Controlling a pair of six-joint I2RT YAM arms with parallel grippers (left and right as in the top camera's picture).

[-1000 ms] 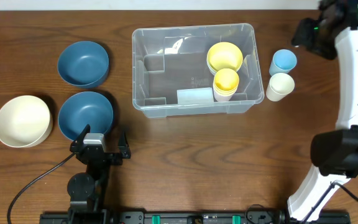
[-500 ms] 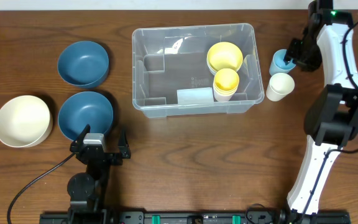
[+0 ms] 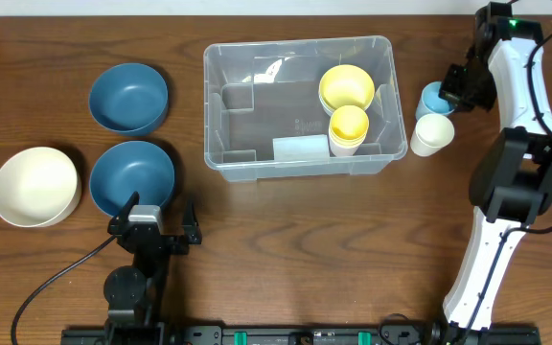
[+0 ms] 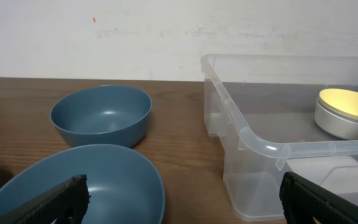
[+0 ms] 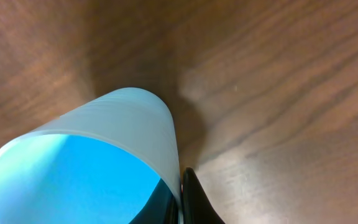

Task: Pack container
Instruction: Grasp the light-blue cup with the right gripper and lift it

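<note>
My right fingers [image 5: 183, 198] are closed on the thin wall of the blue cup [image 5: 98, 155], right at its rim. One finger is inside and one is outside. The cup stands on the bench [image 3: 286, 240], just to the right of the container [image 3: 211, 115]. A cream cup [image 3: 432, 132] stands just near of it.

The container is the big clear plastic bin in the middle of the bench. A yellow bowl [image 3: 346, 86] and a yellow cup [image 3: 348, 125] sit in its right end. I think the bin is stiff and light, and I do not need to lift it. It only has to stay put.

The blue cup looks like smooth plastic, so I think it is very light and a bit slippery. A pinch on one side of the rim can let it swing or tip. I think the rim is the right place to hold, because the cup is open on top and my fingers fit over the wall. I should hold firm but not squash it.

My left fingers [image 3: 154, 230] are wide open and hold nothing. They wait at the near left, beside a blue bowl [image 3: 132, 177]. A second blue bowl [image 3: 128, 97] sits farther back, and a cream bowl [image 3: 34, 185] is at the far left.
</note>
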